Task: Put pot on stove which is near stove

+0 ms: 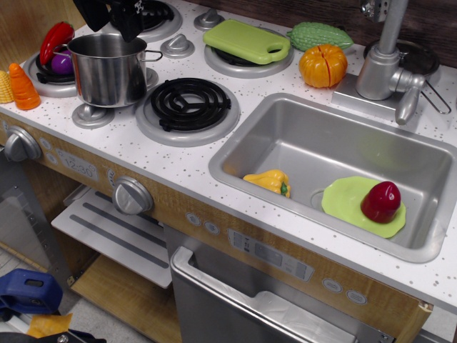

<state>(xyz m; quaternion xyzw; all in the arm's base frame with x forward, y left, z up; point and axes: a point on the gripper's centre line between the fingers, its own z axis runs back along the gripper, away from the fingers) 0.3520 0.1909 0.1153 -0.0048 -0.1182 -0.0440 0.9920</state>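
Note:
The shiny steel pot (107, 70) stands upright at the left of the counter, over a small silver knob disc (93, 116) and just left of the stove (188, 108), a black spiral coil in a wide silver rim. I cannot tell whether the pot rests on the counter or hangs just above it. My black gripper (118, 18) is at the top edge of the view, right above the pot's far rim, with one finger (129, 27) reaching down to the rim. The frame cuts off the gripper's upper part, so its grip is unclear.
The left burner (43, 82) holds a red chili (56, 39) and a purple vegetable (63, 63), with a carrot (23, 87) beside it. A green cutting board (246, 41) covers a back burner. A pumpkin (323, 66) and a faucet (382, 64) stand by the sink (300, 150), which holds a yellow pepper (269, 181) and a green plate (350, 204).

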